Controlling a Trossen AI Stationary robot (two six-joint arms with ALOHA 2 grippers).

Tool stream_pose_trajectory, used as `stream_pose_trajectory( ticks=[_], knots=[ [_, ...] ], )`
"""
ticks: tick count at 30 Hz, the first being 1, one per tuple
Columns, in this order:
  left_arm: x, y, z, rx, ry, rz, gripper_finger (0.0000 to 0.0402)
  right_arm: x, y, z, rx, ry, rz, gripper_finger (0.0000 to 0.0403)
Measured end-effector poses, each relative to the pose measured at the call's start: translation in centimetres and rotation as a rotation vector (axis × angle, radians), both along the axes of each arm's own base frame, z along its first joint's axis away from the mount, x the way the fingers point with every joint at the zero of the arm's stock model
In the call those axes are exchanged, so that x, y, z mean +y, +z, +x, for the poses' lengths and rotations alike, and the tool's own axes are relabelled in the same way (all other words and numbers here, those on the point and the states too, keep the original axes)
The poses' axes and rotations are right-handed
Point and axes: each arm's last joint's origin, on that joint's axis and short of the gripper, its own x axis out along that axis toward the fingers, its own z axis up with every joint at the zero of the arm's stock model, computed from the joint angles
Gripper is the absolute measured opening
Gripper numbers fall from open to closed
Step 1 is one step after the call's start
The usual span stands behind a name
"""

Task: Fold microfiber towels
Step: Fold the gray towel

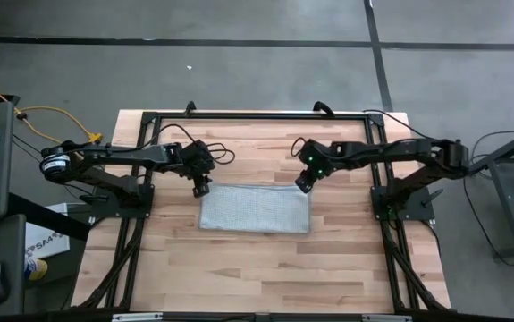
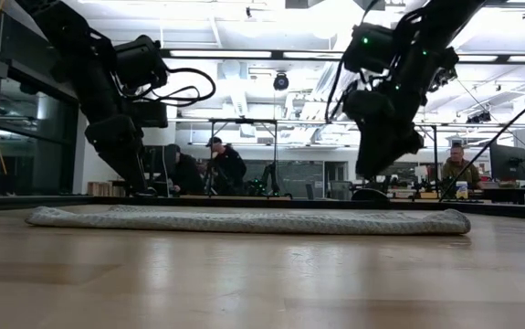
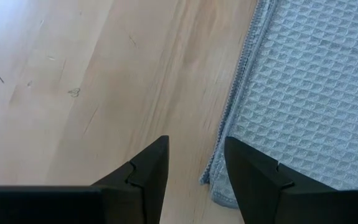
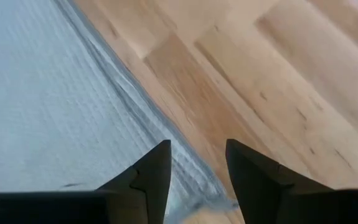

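Note:
The light grey towel (image 1: 256, 208) lies folded into a wide rectangle in the middle of the wooden table, flat on the top; the low view shows it as a low stacked band (image 2: 244, 220). My left gripper (image 1: 200, 190) is open just above the towel's far left corner (image 3: 222, 180), touching nothing. My right gripper (image 1: 303, 186) is open just above the far right corner (image 4: 191, 186), touching nothing. Both show above the cloth in the low view, left gripper (image 2: 139, 183), right gripper (image 2: 376, 174).
Bare wood (image 1: 265, 268) lies on the near side of the towel. A black frame (image 1: 257, 116) runs along the table's far edge and sides. People sit and stand in the room beyond the table (image 2: 212, 169).

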Motion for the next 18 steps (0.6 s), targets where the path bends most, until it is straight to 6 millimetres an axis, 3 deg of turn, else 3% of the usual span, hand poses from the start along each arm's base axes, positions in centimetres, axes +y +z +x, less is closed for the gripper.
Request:
stream_pose_trajectory(
  ticks=[10,14,18],
  knots=[
    [0.0,0.0,-0.1,-0.004,0.068,-0.044,0.0155,0.2,-0.2,-0.3,0.027,-0.005,0.046,0.0136],
    [-0.2,-0.2,-0.3,0.014,0.097,-0.094,0.0155,1.0,-0.2,-0.1,0.026,0.019,0.066,0.0126],
    [-0.6,-0.3,-0.5,0.017,0.015,-0.2,0.0155,2.2,-0.2,0.2,0.034,0.047,0.048,0.0116]
  ],
)
